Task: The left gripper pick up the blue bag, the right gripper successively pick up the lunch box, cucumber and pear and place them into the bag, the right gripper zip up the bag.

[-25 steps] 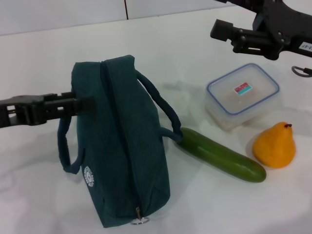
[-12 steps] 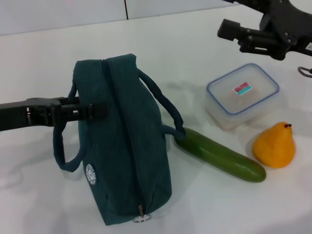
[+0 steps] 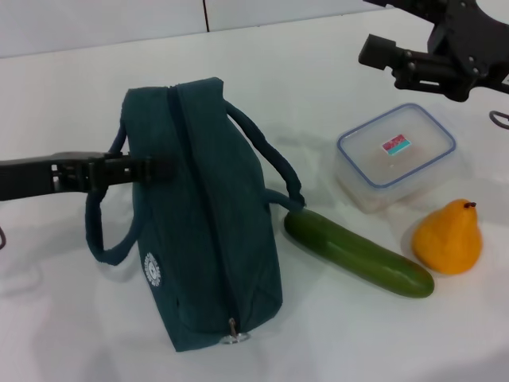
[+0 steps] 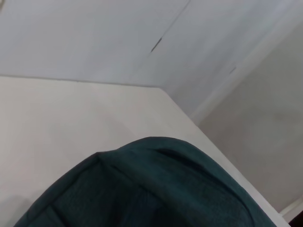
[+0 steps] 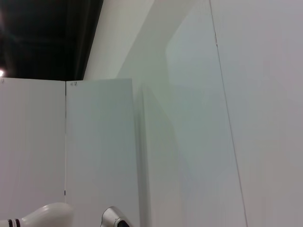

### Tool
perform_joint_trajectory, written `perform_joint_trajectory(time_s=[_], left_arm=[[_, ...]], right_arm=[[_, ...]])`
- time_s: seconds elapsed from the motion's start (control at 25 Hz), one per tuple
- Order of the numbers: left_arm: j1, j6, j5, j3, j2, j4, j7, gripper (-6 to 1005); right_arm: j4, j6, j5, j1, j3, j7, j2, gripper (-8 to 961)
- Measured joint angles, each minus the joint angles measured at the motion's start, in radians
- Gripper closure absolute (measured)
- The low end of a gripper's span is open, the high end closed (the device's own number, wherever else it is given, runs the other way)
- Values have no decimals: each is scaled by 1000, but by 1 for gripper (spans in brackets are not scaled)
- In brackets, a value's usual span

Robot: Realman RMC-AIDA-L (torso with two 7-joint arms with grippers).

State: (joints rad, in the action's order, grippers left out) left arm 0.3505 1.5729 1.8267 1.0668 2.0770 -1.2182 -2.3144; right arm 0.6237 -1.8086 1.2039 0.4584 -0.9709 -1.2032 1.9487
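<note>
The blue bag [image 3: 207, 231] lies on the white table [image 3: 64, 318], its zipper closed and the ring pull [image 3: 233, 338] at its near end. My left gripper [image 3: 159, 169] reaches in from the left across the bag's left handle [image 3: 99, 239], its tip against the bag's side. In the left wrist view only the bag's top [image 4: 156, 189] shows. The cucumber [image 3: 358, 253] lies right of the bag, touching its right handle. Right of the cucumber stands the pear [image 3: 448, 237], and behind both sits the lunch box [image 3: 395, 155]. My right gripper [image 3: 380, 64] hovers open above and behind the lunch box.
A small dark cable loop on my right arm shows at the right edge of the head view. The table's back edge meets a pale wall [image 3: 103, 24]. The right wrist view shows mostly white wall panels [image 5: 189, 118].
My left gripper has pushed a little further right, and the bag has shifted slightly right. The right gripper has drifted a little to the right.
</note>
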Motion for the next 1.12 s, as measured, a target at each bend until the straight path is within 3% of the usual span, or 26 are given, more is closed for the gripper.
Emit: perform_joint_trajectory(time_s=[0.04,0.36,0.56,0.8,1.0,1.12], left_arm=[[1,0,0,-8,1,6,11,201],[24,7,-2,-15,0,46,63,504],[33,24,-4,-17,4,50,151,648],[71,1,-20,-57,8,142,205,789],[101,-48,-11,-61,7,222,254,831],[104,-51,-13,-59,8,226,292,858]], right_arm=[[0,0,0,0,0,2,0,85],[-12,11,0,-5,0,17,0,85],[-17,35,4,-27,0,18,14,85],[-31,41,2,-78,2,16,32,85],[-85,72,-9,-115,30,29,57,85],[-199,69,-50,-130,48,70,62,85]])
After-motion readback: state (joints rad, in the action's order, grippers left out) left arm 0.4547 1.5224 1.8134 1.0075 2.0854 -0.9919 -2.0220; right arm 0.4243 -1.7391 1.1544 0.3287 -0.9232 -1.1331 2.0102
